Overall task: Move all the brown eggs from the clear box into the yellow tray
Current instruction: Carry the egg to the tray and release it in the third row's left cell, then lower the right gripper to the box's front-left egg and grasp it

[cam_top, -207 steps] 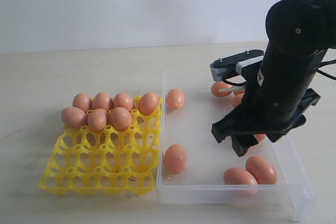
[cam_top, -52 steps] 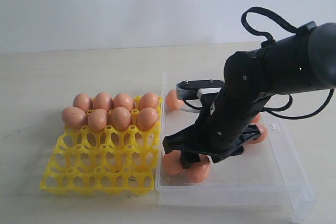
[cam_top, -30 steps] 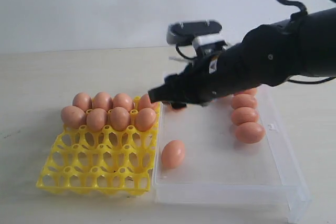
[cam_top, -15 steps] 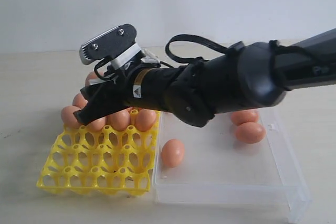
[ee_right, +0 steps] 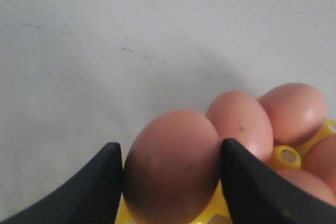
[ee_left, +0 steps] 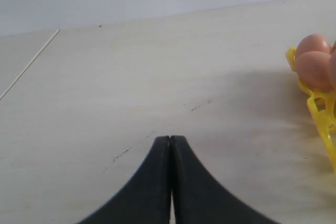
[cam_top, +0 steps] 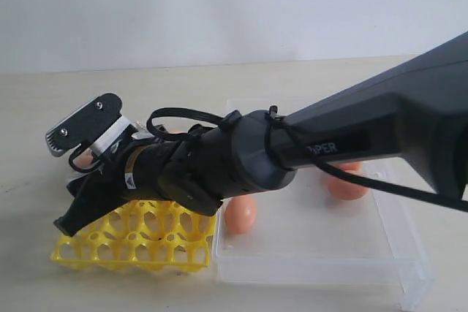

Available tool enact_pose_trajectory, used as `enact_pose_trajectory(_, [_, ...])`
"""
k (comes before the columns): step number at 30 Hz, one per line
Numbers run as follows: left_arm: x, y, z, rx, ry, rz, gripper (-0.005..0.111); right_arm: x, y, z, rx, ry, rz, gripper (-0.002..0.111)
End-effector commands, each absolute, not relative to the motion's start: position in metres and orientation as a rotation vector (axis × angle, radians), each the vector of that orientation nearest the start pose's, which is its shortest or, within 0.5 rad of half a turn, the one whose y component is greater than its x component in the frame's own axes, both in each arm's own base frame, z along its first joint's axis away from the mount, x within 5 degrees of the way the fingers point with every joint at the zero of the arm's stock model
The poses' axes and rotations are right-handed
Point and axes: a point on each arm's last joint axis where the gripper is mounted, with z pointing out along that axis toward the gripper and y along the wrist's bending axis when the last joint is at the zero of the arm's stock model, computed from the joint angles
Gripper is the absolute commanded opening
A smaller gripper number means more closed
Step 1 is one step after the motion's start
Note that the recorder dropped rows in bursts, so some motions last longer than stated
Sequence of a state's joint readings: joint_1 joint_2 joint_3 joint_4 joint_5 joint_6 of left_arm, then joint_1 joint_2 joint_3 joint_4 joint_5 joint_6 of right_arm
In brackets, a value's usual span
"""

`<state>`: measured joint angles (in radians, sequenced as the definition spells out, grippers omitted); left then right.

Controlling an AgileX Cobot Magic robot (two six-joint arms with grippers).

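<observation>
While your right arm (cam_top: 292,153) reads "PIPER", your right gripper (ee_right: 170,150) pinches one brown egg (ee_right: 170,182), long axis along the fingers, over the left edge of the yellow tray (cam_top: 146,242); your left gripper (ee_left: 170,142) has its fingers pressed together.

White lettering ending in "PER" runs along the black forearm (cam_top: 333,147), at three o'clock from centre. A small wrist sticker (cam_top: 129,180), at nine o'clock, is unreadable.

Exterior camera looks slightly down across the counter (cam_top: 146,85). Wrist cameras sit low, close behind the left claw (ee_left: 170,182) and right claw (ee_right: 170,150); all three views show the yellow tray (cam_top: 131,242).
</observation>
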<state>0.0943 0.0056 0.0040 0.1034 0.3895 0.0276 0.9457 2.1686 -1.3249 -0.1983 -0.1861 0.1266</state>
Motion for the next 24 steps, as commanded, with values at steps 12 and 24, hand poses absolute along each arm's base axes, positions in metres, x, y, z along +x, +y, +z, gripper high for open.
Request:
enact_pose_trajectory(12, [0.052,0.008,0.179,-0.002,1.866,0.177,0.000,0.268,0.383,0.136,-1.112,1.850,0.546,0.067])
enact_pose_trajectory(24, [0.052,0.008,0.179,-0.002,1.866,0.177,0.000,0.275,0.321,0.225,-1.145,2.058,0.288,0.053])
